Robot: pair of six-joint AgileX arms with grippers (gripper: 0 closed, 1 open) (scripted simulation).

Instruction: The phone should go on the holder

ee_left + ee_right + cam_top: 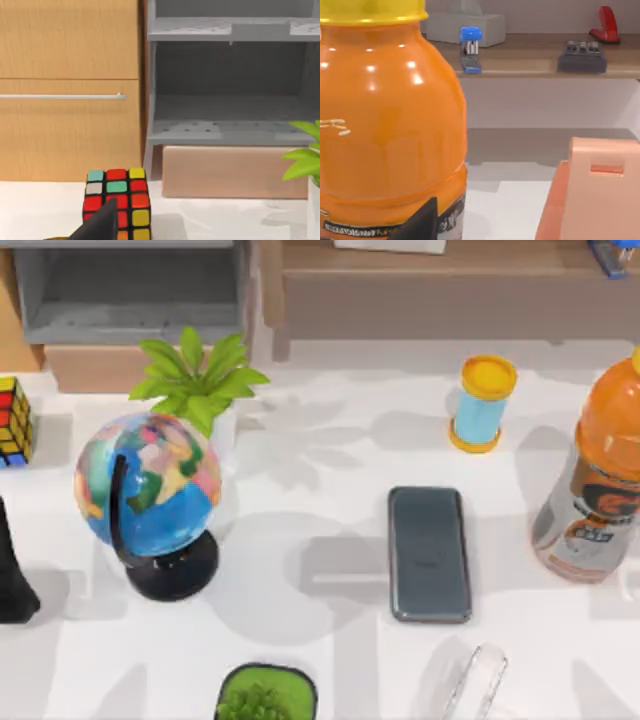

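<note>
I see the white table (330,640) with the phone (429,553) lying flat right of centre, nothing gripping it. The clear holder (478,682) waits just nearer. My left arm (12,570) sits at the left edge; I cannot tell its claw's state. Everything remains undone.

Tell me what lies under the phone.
The phone lies flat on the white table, right of the globe. Nothing shows between them; whatever its body covers is hidden.

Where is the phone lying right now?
In the top view, the phone lies flat on the table's right half, between the globe and the orange bottle.
</note>
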